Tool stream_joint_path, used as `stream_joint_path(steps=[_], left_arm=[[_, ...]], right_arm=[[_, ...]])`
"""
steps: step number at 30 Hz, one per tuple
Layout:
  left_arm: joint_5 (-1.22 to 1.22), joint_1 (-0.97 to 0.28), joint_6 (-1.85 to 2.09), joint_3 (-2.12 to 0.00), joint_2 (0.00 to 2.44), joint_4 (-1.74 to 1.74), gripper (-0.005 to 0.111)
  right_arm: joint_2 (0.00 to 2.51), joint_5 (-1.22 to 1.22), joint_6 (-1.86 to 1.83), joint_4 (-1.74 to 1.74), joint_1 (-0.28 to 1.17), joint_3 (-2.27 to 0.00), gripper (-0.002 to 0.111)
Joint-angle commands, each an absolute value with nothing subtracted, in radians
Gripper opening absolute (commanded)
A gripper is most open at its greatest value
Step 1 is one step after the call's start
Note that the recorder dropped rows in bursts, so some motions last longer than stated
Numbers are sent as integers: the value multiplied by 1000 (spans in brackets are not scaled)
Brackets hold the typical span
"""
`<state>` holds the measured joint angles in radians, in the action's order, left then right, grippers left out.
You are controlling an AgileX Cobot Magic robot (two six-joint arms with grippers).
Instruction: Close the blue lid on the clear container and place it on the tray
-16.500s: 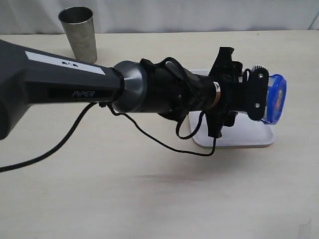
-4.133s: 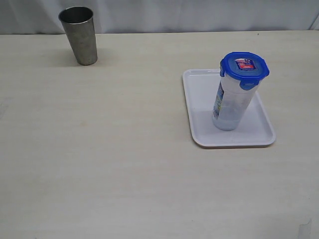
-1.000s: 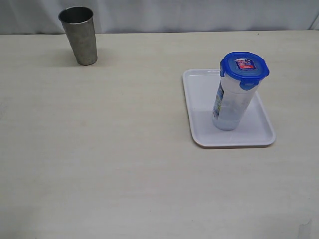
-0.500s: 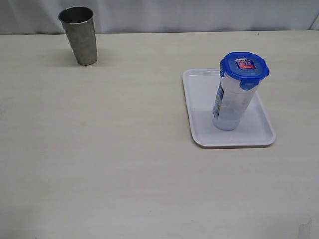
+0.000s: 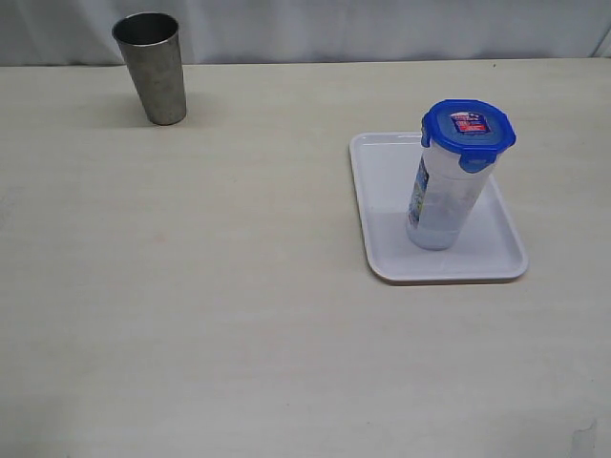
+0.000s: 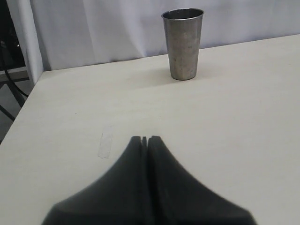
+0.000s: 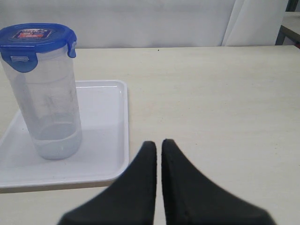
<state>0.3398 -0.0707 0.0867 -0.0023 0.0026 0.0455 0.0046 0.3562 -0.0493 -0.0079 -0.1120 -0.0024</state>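
The clear container (image 5: 441, 202) stands upright on the white tray (image 5: 382, 210), with the blue lid (image 5: 468, 128) seated on its top, sticker face up. The right wrist view shows the same container (image 7: 49, 103), lid (image 7: 36, 38) and tray (image 7: 105, 126). My right gripper (image 7: 159, 143) is shut and empty, off the tray's edge and apart from the container. My left gripper (image 6: 146, 138) is shut and empty over bare table. Neither gripper appears in the exterior view.
A grey metal cup (image 5: 153, 67) stands upright at the far left of the table, also ahead of the left gripper as the cup (image 6: 183, 43). A pale curtain backs the table. The table's edge (image 6: 21, 117) shows in the left wrist view.
Long ago the left arm reached across over the tray holding the lidded container. Over the last second nothing has moved.
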Motion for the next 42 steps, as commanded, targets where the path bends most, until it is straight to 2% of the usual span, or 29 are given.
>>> stream_joint_path(steps=[1, 11, 19, 42], left_arm=[[331, -66, 92, 0, 0, 45, 0], [331, -63, 92, 0, 0, 48, 0], [331, 13, 92, 0, 0, 48, 0], [331, 13, 92, 0, 0, 44, 0]], right_arm=[[0, 345, -57, -7, -116, 0, 4], [0, 345, -57, -7, -116, 0, 4], [0, 345, -57, -7, -116, 0, 4], [0, 345, -57, -7, -116, 0, 4]])
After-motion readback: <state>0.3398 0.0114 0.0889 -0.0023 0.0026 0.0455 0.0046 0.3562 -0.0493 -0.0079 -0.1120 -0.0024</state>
